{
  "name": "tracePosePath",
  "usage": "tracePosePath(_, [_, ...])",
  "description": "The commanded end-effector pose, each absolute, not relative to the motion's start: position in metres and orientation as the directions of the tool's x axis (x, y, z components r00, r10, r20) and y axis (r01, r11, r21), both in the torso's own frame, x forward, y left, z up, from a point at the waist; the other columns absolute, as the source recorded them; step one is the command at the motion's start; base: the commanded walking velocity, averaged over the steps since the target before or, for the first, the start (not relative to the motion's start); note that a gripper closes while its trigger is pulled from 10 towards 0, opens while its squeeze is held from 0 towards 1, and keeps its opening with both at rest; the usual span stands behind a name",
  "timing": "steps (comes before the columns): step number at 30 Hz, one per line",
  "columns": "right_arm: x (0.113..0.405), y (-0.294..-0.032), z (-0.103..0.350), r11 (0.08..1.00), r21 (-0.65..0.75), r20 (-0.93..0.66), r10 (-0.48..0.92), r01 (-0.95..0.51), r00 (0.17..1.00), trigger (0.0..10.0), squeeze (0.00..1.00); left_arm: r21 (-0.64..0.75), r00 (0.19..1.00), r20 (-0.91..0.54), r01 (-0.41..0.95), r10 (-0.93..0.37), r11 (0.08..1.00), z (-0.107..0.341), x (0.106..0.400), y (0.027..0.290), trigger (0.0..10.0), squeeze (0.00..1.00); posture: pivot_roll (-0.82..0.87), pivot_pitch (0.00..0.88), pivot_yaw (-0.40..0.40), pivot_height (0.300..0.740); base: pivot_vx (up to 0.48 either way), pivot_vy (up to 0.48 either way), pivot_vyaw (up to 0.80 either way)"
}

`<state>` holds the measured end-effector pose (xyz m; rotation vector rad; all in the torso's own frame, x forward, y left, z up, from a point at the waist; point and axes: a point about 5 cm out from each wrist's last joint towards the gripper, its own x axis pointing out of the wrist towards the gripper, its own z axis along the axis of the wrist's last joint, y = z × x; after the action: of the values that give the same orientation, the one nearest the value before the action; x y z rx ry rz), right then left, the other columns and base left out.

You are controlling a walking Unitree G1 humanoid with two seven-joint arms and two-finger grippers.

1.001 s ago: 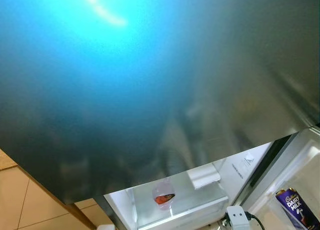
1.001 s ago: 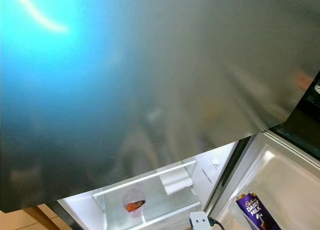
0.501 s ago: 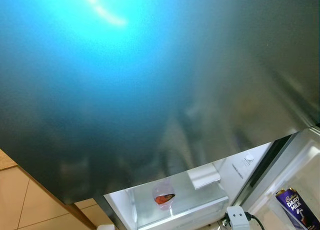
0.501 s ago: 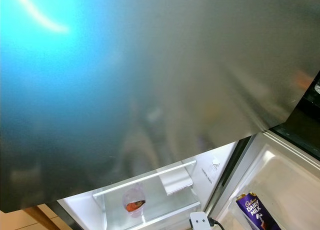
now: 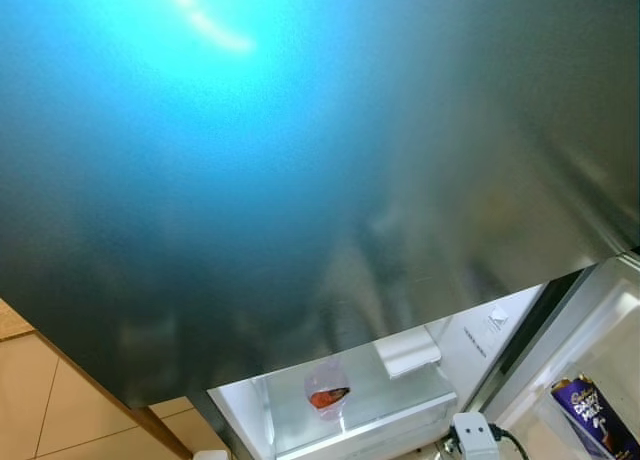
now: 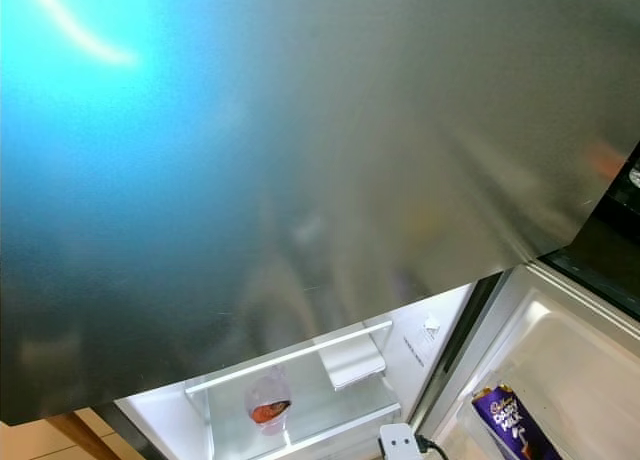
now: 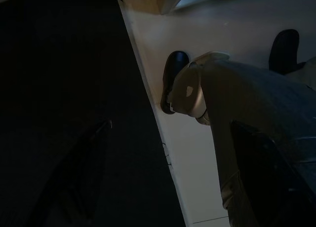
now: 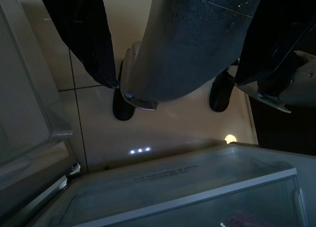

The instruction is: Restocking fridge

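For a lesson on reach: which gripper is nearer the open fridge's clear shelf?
Right. The right gripper hangs close beside the clear shelf; the left gripper hangs beside a dark panel, over floor.

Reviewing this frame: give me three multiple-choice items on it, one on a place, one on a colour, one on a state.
1. Where does the chocolate carton stand?
A. in the open door's bin
B. on the lit shelf
C. on the floor

2. What colour is that carton?
A. green
B. purple
C. white

3. What state is the lower fridge door in?
A. shut
B. taken off
C. open

Answers:
1 A: it sits in the door's pocket, right of the lit compartment.
2 B: purple with white lettering.
3 C: the lit shelf with a small pouch on it shows beside the swung-out door.
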<state>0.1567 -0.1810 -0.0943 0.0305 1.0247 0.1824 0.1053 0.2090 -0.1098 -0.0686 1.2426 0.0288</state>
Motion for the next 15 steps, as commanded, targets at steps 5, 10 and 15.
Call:
tracePosePath(5, [0.1565,-0.1780,-0.0947,0.983,0.116,-0.849,0.174,-0.146,0.499,10.0,0.00,-0.015,0.298,-0.955,-0.062,0.004,0.998,-0.1096,0.0991,0.2190,10.0,0.00,-0.02,0.010,0.010,0.740,0.000,0.000,0.00])
tracePosePath(10, [0.1562,-0.1781,-0.0949,0.982,0.115,-0.850,0.174,-0.147,0.498,10.0,0.00,-0.015,0.297,-0.955,-0.061,0.004,0.998,-0.1096,0.0990,0.2187,10.0,0.00,-0.01,0.011,0.010,0.740,0.000,0.000,0.00])
tracePosePath(15, [0.1561,-0.1780,-0.0949,0.982,0.115,-0.849,0.174,-0.147,0.498,10.0,0.00,-0.015,0.297,-0.955,-0.062,0.004,0.998,-0.1096,0.0988,0.2190,10.0,0.00,-0.02,0.011,0.010,0.740,0.000,0.000,0.00])
